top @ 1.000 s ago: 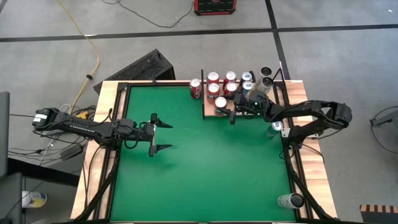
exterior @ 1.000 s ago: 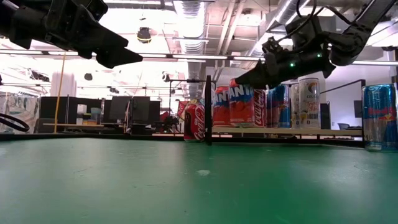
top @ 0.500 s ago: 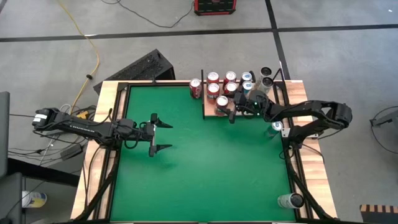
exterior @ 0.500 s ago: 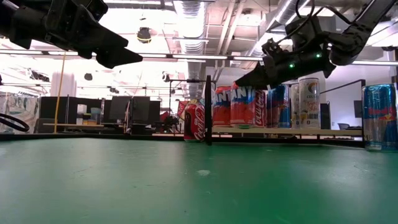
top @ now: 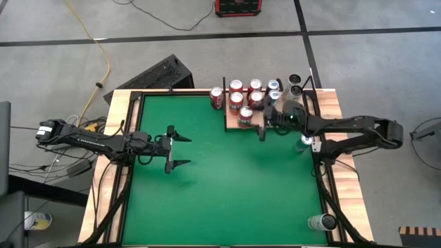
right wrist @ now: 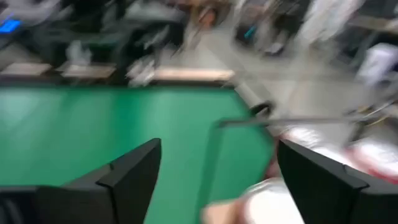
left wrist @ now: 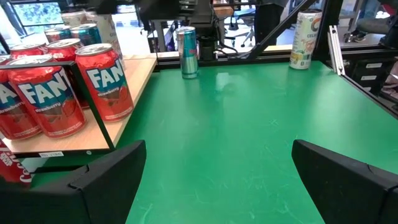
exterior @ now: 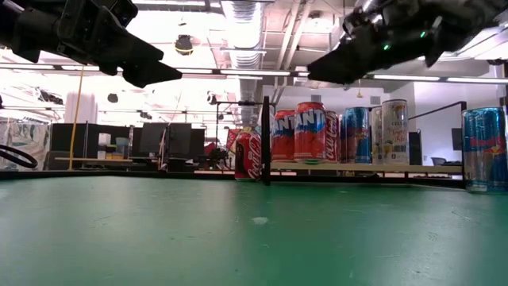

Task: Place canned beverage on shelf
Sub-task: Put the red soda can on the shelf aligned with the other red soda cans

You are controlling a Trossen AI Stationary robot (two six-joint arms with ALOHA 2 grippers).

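Note:
The shelf (top: 233, 120) is a pale board with thin black posts at the table's far right; several cans stand upright on it. The red Fanta can (top: 245, 114) nearest the shelf's front edge also shows in the left wrist view (left wrist: 104, 81) and the low view (exterior: 309, 131). My right gripper (top: 261, 127) hovers open and empty just off that can, raised above can height (exterior: 317, 73). My left gripper (top: 185, 151) hangs open and empty over the table's left half (left wrist: 217, 180). A red cola can (top: 217, 97) stands on the green table beside the shelf's left post.
A blue can (top: 305, 141) stands by the right rail. A pale can (top: 322, 222) stands at the near right corner. Two pale cans (top: 296, 85) stand on the shelf's right end. The green table (top: 220, 193) lies open between the arms.
My right gripper has risen from can height to above the cans' tops and drawn back a little from the shelf toward the table's right and near side. The Fanta can at the shelf's front stays upright where it was.

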